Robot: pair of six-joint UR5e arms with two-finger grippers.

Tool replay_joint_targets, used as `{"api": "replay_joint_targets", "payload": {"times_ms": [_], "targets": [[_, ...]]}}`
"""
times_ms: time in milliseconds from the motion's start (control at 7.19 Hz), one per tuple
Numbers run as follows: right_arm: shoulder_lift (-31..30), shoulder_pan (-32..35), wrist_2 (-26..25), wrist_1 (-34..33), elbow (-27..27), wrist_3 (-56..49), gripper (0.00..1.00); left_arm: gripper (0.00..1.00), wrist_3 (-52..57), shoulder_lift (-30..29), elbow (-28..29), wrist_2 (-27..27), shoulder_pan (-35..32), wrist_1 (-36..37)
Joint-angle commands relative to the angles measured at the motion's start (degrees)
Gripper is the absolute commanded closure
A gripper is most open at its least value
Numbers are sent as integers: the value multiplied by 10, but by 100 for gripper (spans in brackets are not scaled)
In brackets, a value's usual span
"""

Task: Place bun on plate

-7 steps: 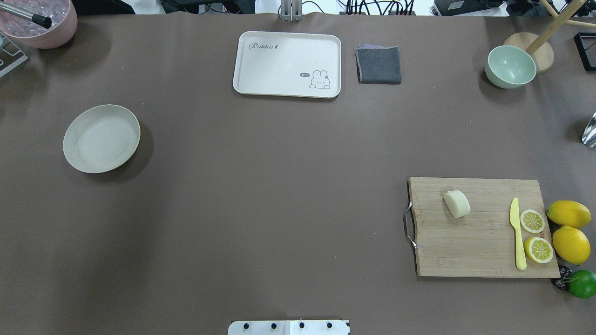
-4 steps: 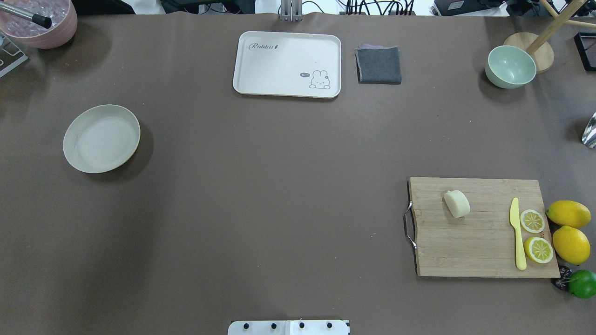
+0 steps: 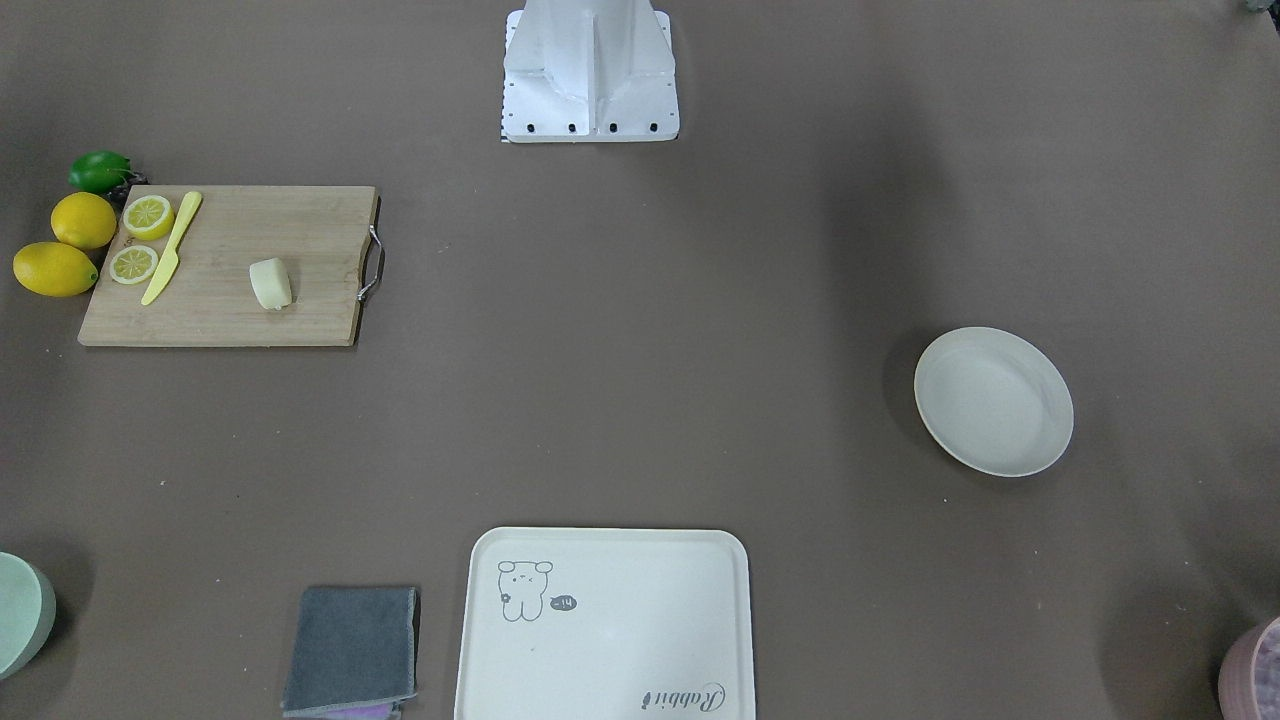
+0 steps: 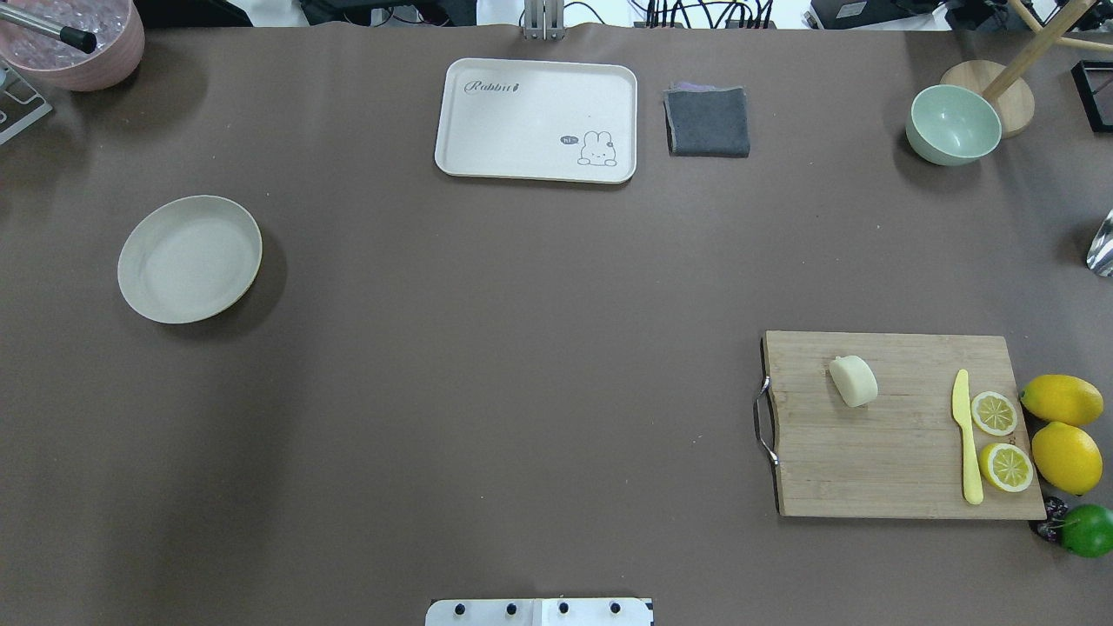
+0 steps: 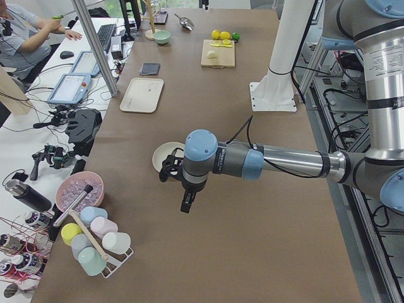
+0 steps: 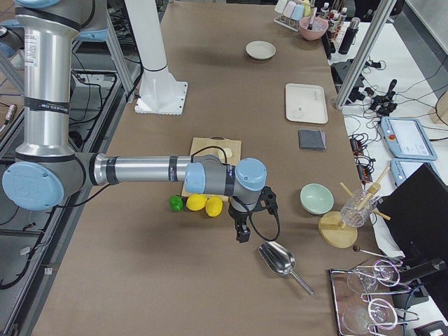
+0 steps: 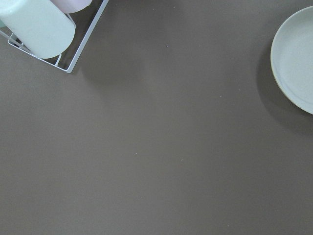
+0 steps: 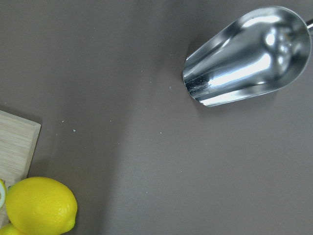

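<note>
The left claw (image 5: 187, 203) hangs above the table (image 5: 252, 252) beside the plate (image 5: 161, 158) in the left side view and the right claw (image 6: 241, 234) near the lemons (image 6: 197, 203) in the right side view, both spread wide, while overhead the bun (image 4: 853, 381) lies on the cutting board (image 4: 896, 461).

Bun (image 4: 853, 381) on cutting board (image 4: 896, 452) — plate (image 4: 189, 259) well apart, opposite side

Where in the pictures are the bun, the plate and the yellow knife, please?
bun (image 4: 853, 381): overhead exterior view, middle of its top.
plate (image 4: 189, 259): overhead exterior view, its bare centre.
yellow knife (image 4: 966, 439): overhead exterior view, midway along its length.
</note>
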Motion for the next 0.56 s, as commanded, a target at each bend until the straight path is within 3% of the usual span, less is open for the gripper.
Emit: {"api": "replay_joint_targets", "payload": {"times_ms": [0,278,417], "targets": [[0,0,16,0,-1,-1,0,4,-6,-7,-1,-2,2,-3],[0,1,25,1,6,-1,0,4,-5,-17,-1,-6,2,-4],[1,0,27,1,-1,-3,0,4,-4,-15,-10,-33,2,-9]]}}
